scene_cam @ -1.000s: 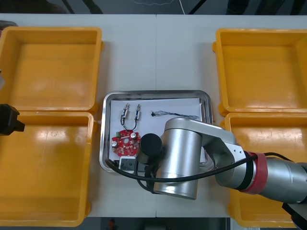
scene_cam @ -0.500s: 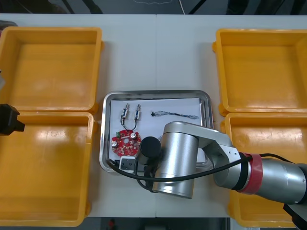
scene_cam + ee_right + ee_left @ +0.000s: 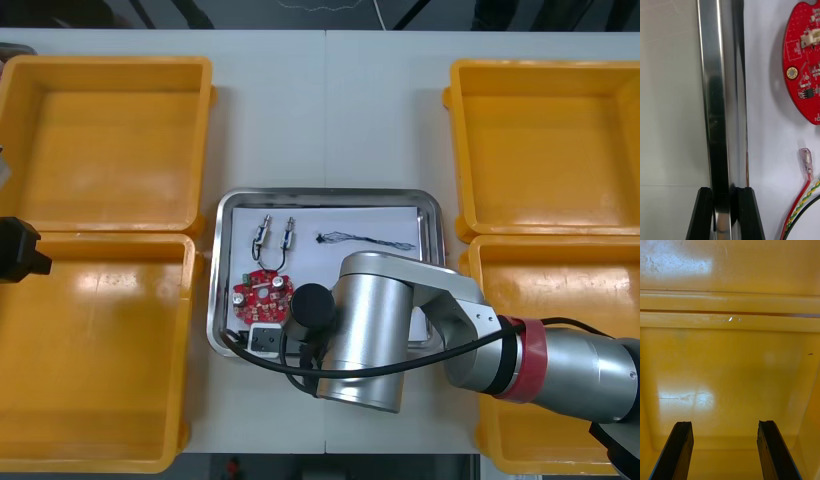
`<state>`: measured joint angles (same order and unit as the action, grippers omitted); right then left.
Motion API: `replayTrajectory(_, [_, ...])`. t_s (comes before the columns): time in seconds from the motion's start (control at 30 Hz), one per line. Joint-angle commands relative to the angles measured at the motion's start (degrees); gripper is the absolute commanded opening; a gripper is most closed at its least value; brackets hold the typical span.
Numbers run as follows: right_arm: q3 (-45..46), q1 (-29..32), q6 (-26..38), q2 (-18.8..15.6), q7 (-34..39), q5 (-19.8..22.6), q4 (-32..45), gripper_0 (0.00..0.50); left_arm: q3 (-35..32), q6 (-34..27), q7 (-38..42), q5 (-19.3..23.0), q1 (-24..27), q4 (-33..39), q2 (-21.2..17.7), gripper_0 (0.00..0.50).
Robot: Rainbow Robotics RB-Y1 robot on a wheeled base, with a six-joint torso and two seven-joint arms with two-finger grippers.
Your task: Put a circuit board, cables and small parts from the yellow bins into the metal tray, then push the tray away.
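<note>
Little changed: right hand clamps tray.

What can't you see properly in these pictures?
Front view: the right arm hides the near right corner of the tray; the small parts are too small to identify.
Right wrist view: the right pincer clamps the tray rim; board and cables are cut off by the picture's edge.
Left wrist view: the left pincer is open over a bin; its walls run past the edges.

The right arm's broad silver wrist housing has slid a little toward the robot's left over the shiny rectangular metal tray. The tray's far left corner now sits slightly farther right, as if barely turned.
</note>
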<state>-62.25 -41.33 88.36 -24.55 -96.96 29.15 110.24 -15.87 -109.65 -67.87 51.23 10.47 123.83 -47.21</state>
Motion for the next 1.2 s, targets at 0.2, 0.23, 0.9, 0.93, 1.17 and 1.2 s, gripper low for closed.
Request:
replayTrajectory(0.2, [-0.9, -4.9, -1.3, -0.7, -0.9, -0.5, 0.7, 0.000, -1.9, -0.3, -4.3, 0.5, -1.1, 1.8, -2.6, 0.500])
replayTrajectory(0.23, [-0.9, -5.0, -1.3, -0.8, -0.9, -0.4, 0.6, 0.000, -1.9, -0.3, -4.3, 0.5, -1.1, 1.8, -2.6, 0.500])
replayTrajectory(0.9, [-0.9, -13.8, -1.3, -2.3, -1.7, 2.1, -3.4, 0.000, -1.9, -0.3, -4.3, 0.5, -1.1, 1.8, -2.6, 0.500])
replayTrajectory(0.93, [-0.9, -14.1, -1.3, -2.3, -1.7, 2.1, -3.5, 0.000, -1.9, -0.3, -4.3, 0.5, -1.1, 1.8, -2.6, 0.500])
replayTrajectory(1.17, [-0.9, -16.2, -1.3, -2.2, -2.1, 2.4, -3.8, 0.000, -1.9, -0.3, -4.3, 0.5, -1.1, 1.8, -2.6, 0.500])
replayTrajectory(1.2, [-0.9, -16.7, -1.3, -2.1, -2.3, 3.0, -4.2, 0.000, -1.9, -0.3, -4.3, 0.5, -1.1, 1.8, -2.6, 0.500])
